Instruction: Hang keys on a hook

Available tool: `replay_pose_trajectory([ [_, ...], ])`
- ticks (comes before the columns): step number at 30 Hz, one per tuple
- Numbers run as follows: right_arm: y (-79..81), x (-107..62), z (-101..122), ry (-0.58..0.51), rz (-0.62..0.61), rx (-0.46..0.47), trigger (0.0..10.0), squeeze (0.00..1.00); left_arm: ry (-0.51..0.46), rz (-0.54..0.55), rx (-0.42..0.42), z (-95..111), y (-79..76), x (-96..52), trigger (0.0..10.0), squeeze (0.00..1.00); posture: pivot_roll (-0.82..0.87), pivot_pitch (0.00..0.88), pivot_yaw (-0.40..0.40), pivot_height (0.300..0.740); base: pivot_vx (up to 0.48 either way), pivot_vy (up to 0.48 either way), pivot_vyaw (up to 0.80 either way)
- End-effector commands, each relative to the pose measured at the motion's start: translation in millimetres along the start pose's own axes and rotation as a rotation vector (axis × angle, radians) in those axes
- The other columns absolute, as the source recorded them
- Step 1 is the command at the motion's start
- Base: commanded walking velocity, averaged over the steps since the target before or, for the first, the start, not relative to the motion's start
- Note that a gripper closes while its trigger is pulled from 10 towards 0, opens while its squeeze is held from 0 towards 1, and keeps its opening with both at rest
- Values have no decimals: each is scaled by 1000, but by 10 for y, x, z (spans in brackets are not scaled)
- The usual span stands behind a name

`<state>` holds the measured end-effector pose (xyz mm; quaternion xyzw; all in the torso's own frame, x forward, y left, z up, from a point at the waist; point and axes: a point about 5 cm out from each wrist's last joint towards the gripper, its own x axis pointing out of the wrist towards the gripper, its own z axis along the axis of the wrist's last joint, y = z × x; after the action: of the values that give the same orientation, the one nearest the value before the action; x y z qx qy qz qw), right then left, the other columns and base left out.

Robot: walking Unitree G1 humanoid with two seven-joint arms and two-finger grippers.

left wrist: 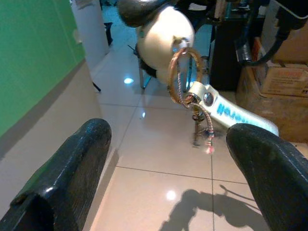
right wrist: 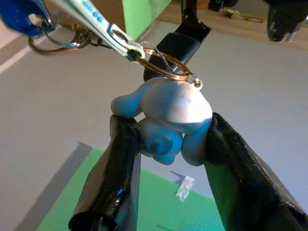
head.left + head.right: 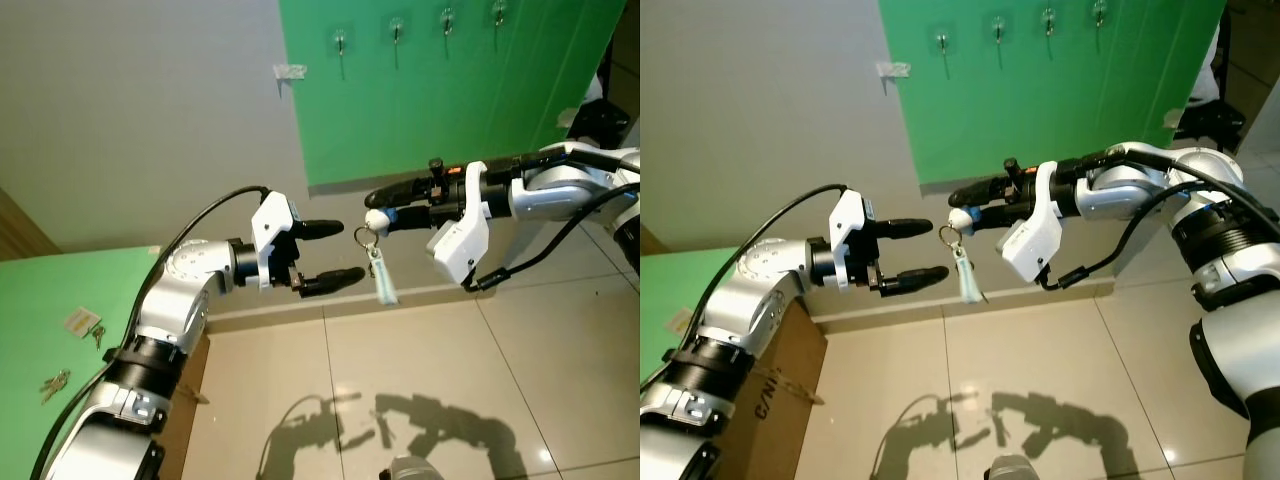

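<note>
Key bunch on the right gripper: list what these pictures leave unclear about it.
- Key bunch: key count unreadable; too small in the eye views, blurred in the wrist views.
- Tag lettering: blurred, left wrist view.
- Wall hooks: shape too small, eye views.
- Right gripper grips the white figurine.

Your robot's two silver arms with ribbed black joint rings, white wrist housings, left gripper (image 3: pixel 322 256) and right gripper (image 3: pixel 378 208) each ending in two long glossy black fingers, black cables looping from forearms, orange mark near right wrist.
</note>
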<state>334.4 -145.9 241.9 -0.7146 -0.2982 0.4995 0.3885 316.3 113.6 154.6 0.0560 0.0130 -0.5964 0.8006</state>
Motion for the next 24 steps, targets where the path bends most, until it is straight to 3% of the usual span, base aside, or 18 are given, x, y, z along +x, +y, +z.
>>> replay_pose_trajectory([
  [1, -66, 6, 2, -20, -29, -17, 0, 0, 23, 16, 12, 32, 76, -50, 6706, 0, -303, 0, 133, 740, 0, 0, 0],
  [2, -55, 8, 9, -26, -28, -18, 0, 0, 28, 18, 24, 36, 84, -54, 4510, 0, -303, 0, 133, 740, 0, 0, 0],
  [3, -49, 10, 17, -31, -29, -17, 0, 0, 29, 23, 31, 40, 93, -58, 4549, 0, -304, 0, 134, 740, 0, 0, 0],
  [4, -45, 12, 25, -40, -32, -13, 0, 0, 23, 17, 22, 45, 96, -58, 7882, 0, -304, 0, 134, 740, 0, 0, 0],
  [5, -42, 16, 35, -48, -34, -11, 0, 0, 15, 1, 17, 53, 89, -58, 10000, 0, -304, 0, 134, 740, 0, 0, 0],
  [10, -41, 36, 75, -82, -47, 2, 0, 0, -26, -73, -27, 100, 46, -61, 10000, 0, -306, 0, 137, 740, 0, 0, 0],
  [24, -14, 68, 111, -110, -73, 29, 0, 0, -139, -96, -96, 265, 68, -61, 10000, 0, -303, 0, 139, 740, 0, 0, 0],
])
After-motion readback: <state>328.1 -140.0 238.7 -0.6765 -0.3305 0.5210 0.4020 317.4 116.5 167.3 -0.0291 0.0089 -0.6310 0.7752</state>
